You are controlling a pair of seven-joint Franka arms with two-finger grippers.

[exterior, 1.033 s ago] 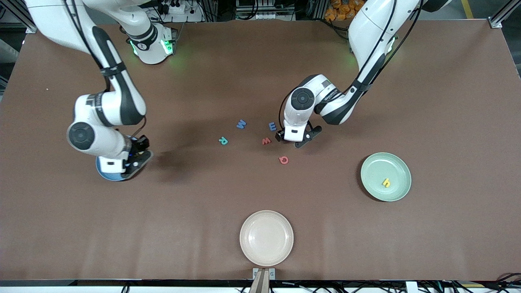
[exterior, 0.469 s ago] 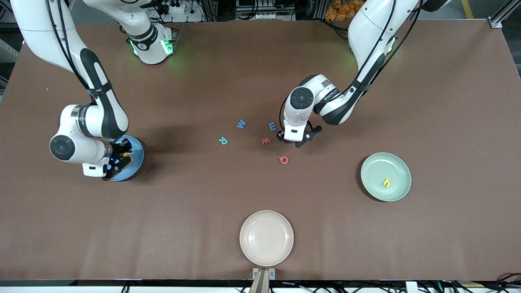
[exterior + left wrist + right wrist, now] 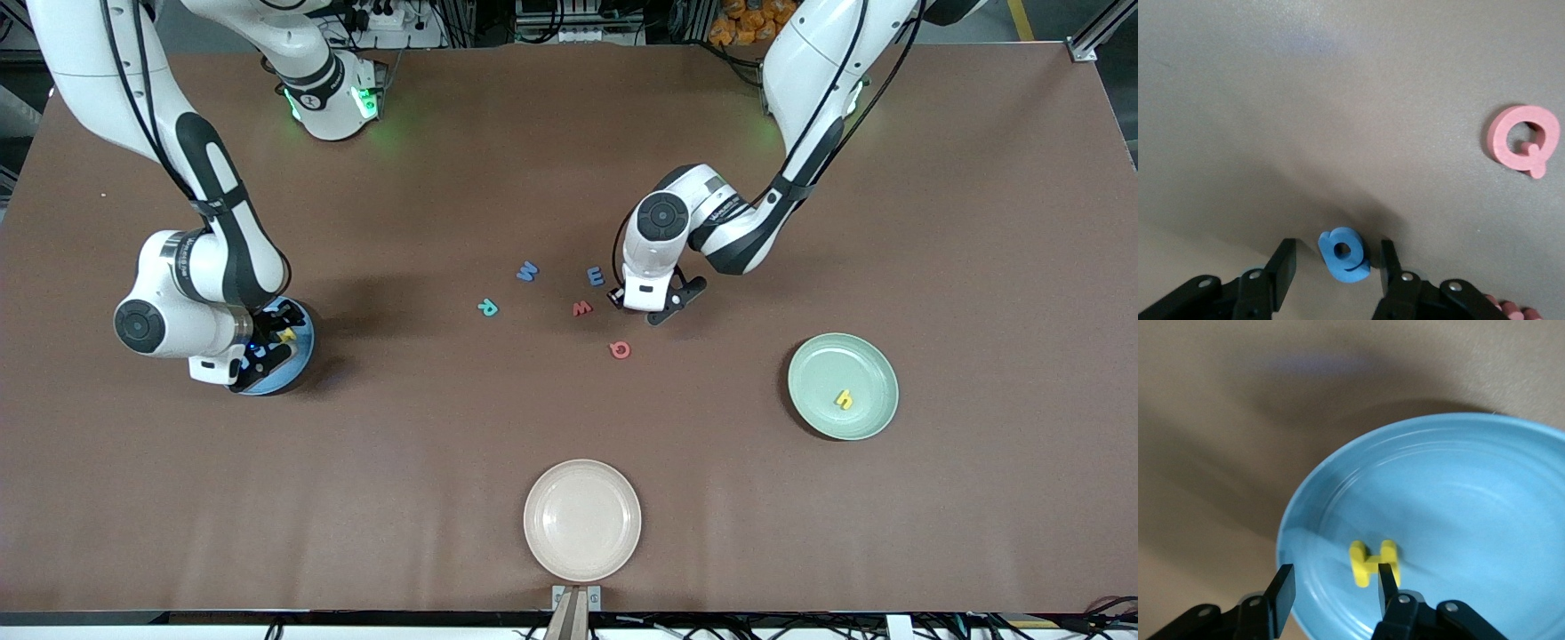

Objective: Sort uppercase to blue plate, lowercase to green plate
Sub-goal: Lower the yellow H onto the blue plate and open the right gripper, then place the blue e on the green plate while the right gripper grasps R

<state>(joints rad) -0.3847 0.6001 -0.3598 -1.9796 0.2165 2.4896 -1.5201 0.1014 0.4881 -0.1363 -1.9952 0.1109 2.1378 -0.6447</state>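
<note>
Left end effector released, straddling the blue round letter; right end effector released over yellow H in blue plate

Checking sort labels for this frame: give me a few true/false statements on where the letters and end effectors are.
1. The yellow H lies in the blue plate. True.
2. The green plate holds two letters. False: only the yellow h.
3. The left end effector straddles the blue round letter on the table. True.
4. The red Q is in the cream plate. False: it lies on the table.
5. The right end effector is over the blue plate, open. True.
</note>
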